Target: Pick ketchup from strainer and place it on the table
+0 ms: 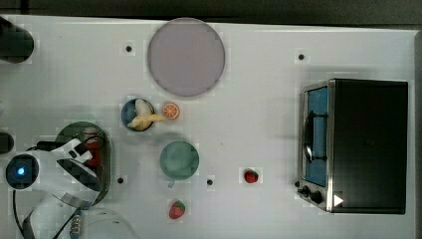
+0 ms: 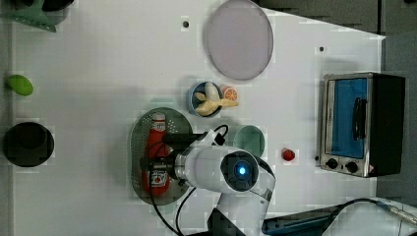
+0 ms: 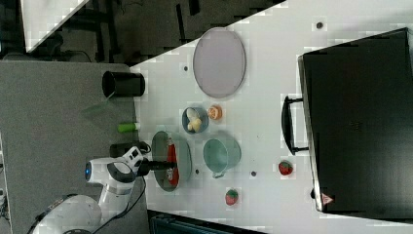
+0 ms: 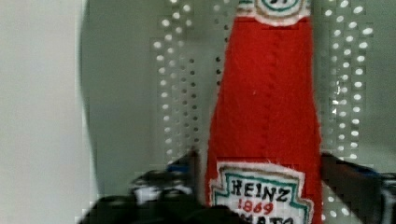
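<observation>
Seen across the wrist view from one side to the other: bare worktop (image 4: 37, 112), then the pale green perforated strainer (image 4: 121, 93), then one dark fingertip (image 4: 187, 163) close against the ketchup (image 4: 266, 107), and the second fingertip on the bottle's far side with a sliver of strainer showing between.

End effector (image 4: 261, 172) straddling the ketchup at the label, part-open, not yet clamped. Ketchup lying flat along the strainer's length, cap end away from the arm in the left view.

Step in hand, judged: closing on the bottle. Best done as follows:

- Keep centred on the body, so both fingers meet it together and it does not roll sideways.
- Close just above the label, where the body looks widest and apparently fabric-soft; expect some give, so squeeze firmly.
- Hold off lifting until both sides touch.
- Lift straight up clear of the strainer rim before moving across, lest the strainer drag along.
- Set down on open worktop beside the strainer, away from the teal cup (image 2: 249, 140).
</observation>
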You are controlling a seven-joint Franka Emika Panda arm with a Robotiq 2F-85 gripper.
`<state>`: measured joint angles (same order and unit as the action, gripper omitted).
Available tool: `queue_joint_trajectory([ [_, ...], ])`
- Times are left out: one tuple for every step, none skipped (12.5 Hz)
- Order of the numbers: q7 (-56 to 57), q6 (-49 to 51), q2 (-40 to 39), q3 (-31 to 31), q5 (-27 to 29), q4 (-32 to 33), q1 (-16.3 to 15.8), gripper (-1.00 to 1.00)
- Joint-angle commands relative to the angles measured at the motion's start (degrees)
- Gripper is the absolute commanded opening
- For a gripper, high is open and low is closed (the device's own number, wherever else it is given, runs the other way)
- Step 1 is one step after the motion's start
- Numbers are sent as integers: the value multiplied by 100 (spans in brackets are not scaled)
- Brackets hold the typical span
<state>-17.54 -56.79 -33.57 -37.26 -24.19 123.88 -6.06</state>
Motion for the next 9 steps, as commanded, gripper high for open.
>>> queue_joint_trajectory([
  [-340,-80,-87,104,-98,-148,-127,21],
  [-339,-36,-16,79,-89,-133,-104,21],
  [-338,147,107,24,-76,-110,-71,21],
  [-336,400,264,-86,30,-105,-1,21],
  [-321,603,460,-255,277,-122,105,21],
  [-275,772,675,-469,645,-135,236,21],
  [-267,827,902,-685,1068,-174,377,21],
  [-252,941,1127,-886,1412,-233,507,21],
  [-208,1127,1342,-1039,1616,-308,613,21],
])
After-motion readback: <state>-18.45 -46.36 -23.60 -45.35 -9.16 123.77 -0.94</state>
